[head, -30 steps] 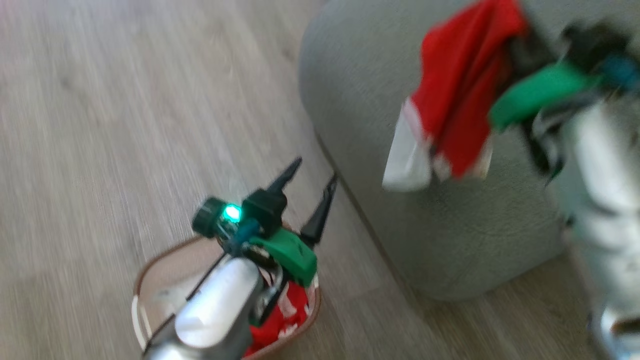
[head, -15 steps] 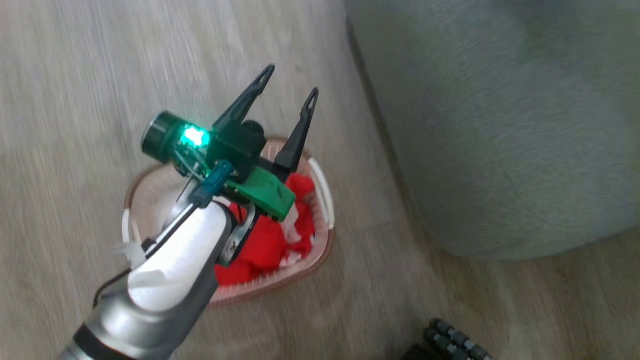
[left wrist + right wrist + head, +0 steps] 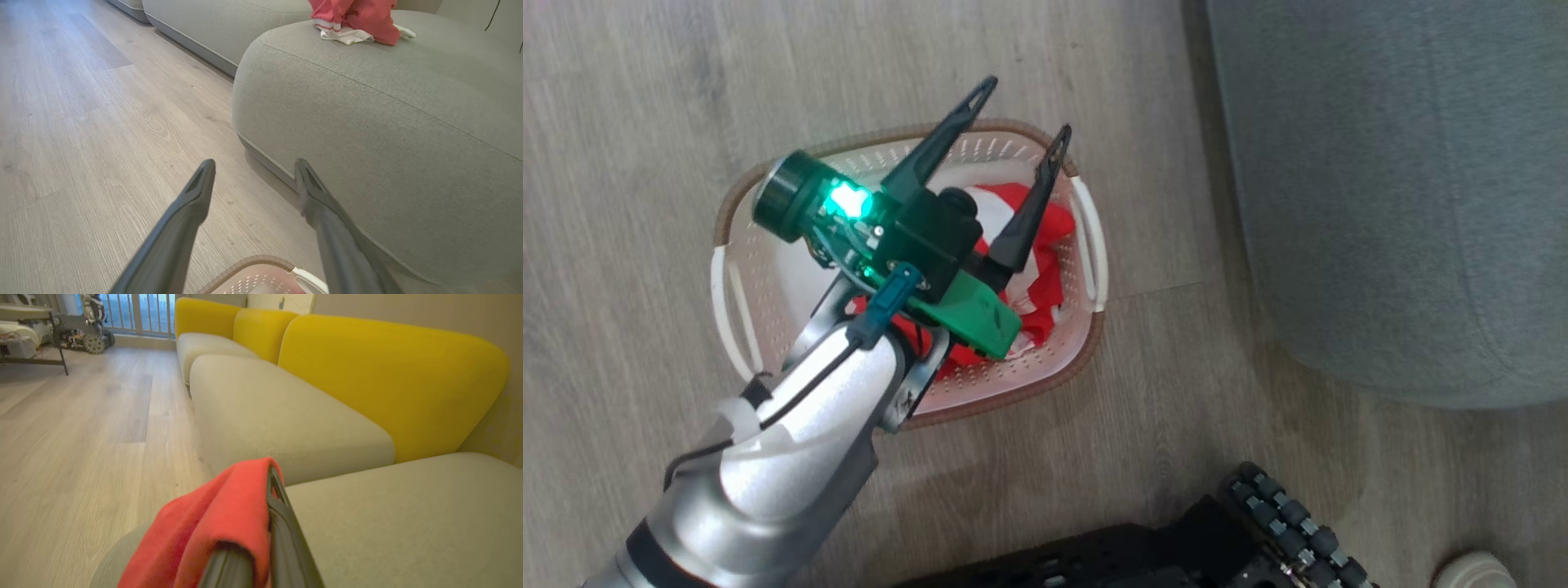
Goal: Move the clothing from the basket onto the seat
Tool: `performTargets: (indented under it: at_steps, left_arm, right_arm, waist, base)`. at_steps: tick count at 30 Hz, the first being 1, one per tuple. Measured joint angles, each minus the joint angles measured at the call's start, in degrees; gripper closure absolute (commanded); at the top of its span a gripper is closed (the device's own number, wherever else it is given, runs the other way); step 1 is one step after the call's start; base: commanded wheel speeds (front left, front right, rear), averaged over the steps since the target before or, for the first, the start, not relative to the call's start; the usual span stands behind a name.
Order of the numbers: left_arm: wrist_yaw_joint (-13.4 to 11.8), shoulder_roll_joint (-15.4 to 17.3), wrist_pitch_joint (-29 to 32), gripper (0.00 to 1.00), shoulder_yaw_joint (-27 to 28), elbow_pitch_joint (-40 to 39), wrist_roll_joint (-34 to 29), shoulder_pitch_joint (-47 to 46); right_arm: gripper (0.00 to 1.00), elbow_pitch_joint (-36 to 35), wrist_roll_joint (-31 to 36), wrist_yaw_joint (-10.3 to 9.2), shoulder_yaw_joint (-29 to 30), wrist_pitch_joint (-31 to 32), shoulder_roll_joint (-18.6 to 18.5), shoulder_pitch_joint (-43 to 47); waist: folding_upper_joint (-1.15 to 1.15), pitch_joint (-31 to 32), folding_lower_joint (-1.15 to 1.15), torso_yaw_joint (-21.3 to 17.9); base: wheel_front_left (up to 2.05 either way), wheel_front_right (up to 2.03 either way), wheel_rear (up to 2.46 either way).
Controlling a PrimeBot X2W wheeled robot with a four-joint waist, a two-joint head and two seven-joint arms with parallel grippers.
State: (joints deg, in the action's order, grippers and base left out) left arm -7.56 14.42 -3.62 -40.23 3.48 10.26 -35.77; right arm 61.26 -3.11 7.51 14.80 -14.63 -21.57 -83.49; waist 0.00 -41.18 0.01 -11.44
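Since 1.0 s ago the head camera has swung down and left: the small oval cream perforated plastic basket with brown rim (image 3: 907, 135) now sits whole in view, on the floor just beside the seat. The left gripper (image 3: 1026, 106) hangs over it, jaws wide, holding nothing. Progress, judged: about half. One bright red soft sports garment with white trim (image 3: 355, 20) rests on top of the large grey-green fabric sofa seat cushion (image 3: 367, 122), its cloth pinched in the narrow jaws of the right gripper (image 3: 267, 473); release not yet done. The second red-and-white garment (image 3: 1058, 229) lies in the basket, under the left fingers. Around: pale wood-plank floor (image 3: 645, 122), yellow backrests (image 3: 388, 375), robot's dark wheeled base (image 3: 1258, 531). Nothing appears to block the reach
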Motion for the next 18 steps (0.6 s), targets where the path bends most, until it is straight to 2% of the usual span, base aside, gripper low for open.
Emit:
performTargets:
  at_steps: [5, 9, 12, 13, 14, 18]
  left_arm:
    - [0.1, 0.0, -0.3, 0.00, -0.2, 0.2, 0.0, -0.6]
    - [0.1, 0.0, -0.6, 0.00, -0.3, 0.8, 0.0, -0.6]
    - [0.1, 0.0, -1.1, 0.00, -0.3, 1.3, 0.1, -0.6]
    - [0.1, 0.0, -1.1, 0.00, -0.3, 1.6, 0.1, -0.6]
    - [0.0, -0.1, -1.2, 0.00, -0.3, 2.0, 0.1, -0.6]
    - [0.0, -0.2, -2.1, 0.00, -0.3, 3.2, 0.7, -0.6]
  right_arm:
    - [1.00, 2.1, 3.5, 0.00, 3.7, 0.0, 3.3, 5.0]
    - [1.00, 3.9, 6.3, 0.00, 5.8, 0.0, 3.9, 7.1]
    - [0.52, 4.6, 7.4, 0.00, 7.5, 0.0, 4.3, 7.2]
    - [0.16, 5.0, 7.6, 0.00, 7.9, 0.0, 4.6, 7.3]
    - [0.00, 5.2, 7.8, 0.00, 7.8, 0.0, 5.1, 7.6]
    - [0.00, 5.4, 8.4, 0.00, 7.1, 0.0, 6.1, 9.8]
  waist:
    - [0.00, -0.9, -0.01, 1.4]
    - [0.00, -0.7, -0.01, 2.0]
    - [0.00, -0.5, -0.01, 2.1]
    - [0.00, -0.4, -0.01, 2.1]
    - [0.00, -0.2, -0.01, 2.0]
    - [0.00, 0.7, -0.01, 1.7]
  base:
    - [0.00, 0.00, 0.00]
    - [0.00, 0.00, 0.00]
    - [0.00, 0.00, 0.00]
    - [0.00, 0.00, 0.00]
    - [0.00, 0.00, 0.00]
    - [0.00, 0.00, 0.00]
